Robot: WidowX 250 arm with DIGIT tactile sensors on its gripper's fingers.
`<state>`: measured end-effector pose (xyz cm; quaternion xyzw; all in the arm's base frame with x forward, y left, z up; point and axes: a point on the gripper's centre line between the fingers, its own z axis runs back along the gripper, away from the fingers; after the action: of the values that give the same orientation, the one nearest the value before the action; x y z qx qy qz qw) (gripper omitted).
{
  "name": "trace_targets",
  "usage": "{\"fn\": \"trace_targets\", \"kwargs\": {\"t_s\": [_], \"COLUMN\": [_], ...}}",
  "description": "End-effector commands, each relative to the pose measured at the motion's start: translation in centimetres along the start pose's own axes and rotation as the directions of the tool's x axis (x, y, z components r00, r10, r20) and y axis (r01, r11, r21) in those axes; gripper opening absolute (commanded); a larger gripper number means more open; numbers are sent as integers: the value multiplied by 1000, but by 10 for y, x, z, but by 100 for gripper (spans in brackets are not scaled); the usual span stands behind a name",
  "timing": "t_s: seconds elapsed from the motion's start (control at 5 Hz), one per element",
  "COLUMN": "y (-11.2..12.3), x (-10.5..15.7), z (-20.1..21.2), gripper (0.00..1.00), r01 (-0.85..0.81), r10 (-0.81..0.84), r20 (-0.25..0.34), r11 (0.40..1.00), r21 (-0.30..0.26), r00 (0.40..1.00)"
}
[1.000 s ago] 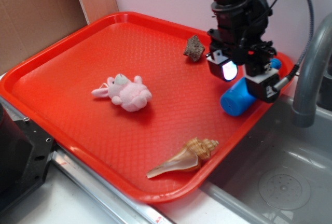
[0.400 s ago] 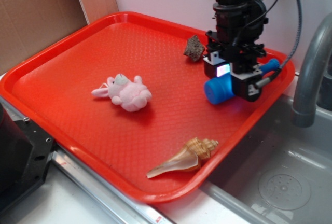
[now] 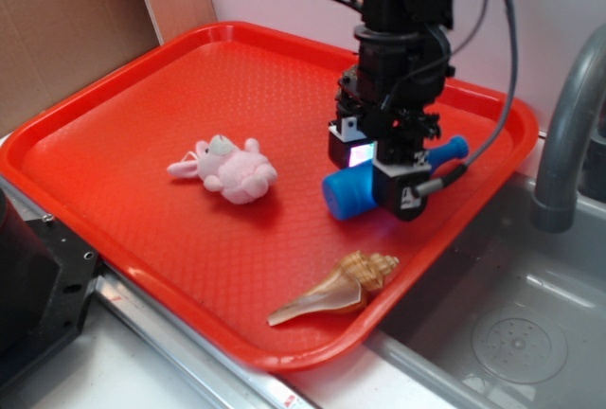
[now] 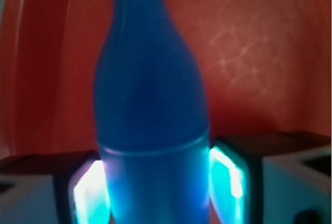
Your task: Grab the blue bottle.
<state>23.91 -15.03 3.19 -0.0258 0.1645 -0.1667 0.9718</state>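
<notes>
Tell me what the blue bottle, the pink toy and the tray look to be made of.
Blue bottle: smooth, slightly glossy plastic by its even colour and moulded seam.
Pink toy: soft plush fabric, fuzzy surface.
Tray: hard red plastic, likely, with a fine textured floor and smooth shiny rim.

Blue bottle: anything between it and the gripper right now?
Nothing visible. The gripper is shut on the small blue plastic bottle; in the wrist view its two lit pads sit directly against the bottle's body, with only the red plastic tray behind it.
</notes>
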Motion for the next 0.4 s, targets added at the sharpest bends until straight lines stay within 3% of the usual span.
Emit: {"fn": "trace_targets", "kwargs": {"t_s": [0.0, 0.2], "y": [16, 21], "x": [-11, -36], "z": [74, 109], "gripper": [0, 0], "r01": [-103, -141], "r10": [95, 118], "r20": [69, 144], "r11": [986, 977], "r21": [131, 160], "r00": [993, 983]}}
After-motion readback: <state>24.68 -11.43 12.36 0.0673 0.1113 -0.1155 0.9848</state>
